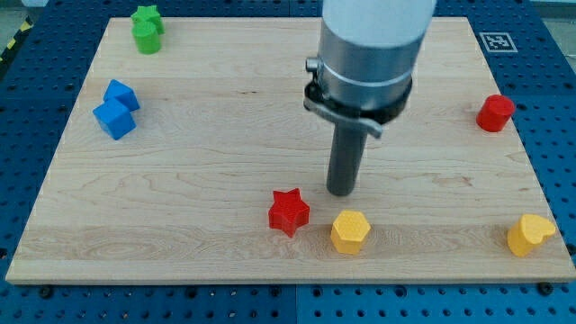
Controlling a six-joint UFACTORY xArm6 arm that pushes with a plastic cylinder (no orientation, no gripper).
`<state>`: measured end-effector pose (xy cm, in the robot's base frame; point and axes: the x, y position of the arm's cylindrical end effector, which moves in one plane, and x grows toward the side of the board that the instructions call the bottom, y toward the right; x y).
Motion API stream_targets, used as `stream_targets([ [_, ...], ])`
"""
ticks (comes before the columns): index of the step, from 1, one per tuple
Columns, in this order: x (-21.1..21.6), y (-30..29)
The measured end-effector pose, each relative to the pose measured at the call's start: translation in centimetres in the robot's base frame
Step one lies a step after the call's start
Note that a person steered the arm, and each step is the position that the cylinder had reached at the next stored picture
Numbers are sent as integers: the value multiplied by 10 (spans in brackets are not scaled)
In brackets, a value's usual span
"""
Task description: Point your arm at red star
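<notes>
**Red star low on the tabletop, my tip just beside it**

Red star lies near the tabletop bottom edge, middle of the view. My tip rests just up and right of it, apart, above the yellow hexagon. No pincer is fitted, only the rod. A red cylinder stands far right.

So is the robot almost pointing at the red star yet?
Nearly. Done: my tip sits close to the red star, just up and to the view's right of it, not touching. In hand: it stands between the star and the yellow hexagon. Left: a small slide toward the star.
</notes>
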<state>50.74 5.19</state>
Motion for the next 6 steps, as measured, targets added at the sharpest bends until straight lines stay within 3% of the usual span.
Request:
stream_targets([
  [2, -18, -131],
  [3, 17, -165],
  [4, 56, -146],
  [6, 69, -75],
])
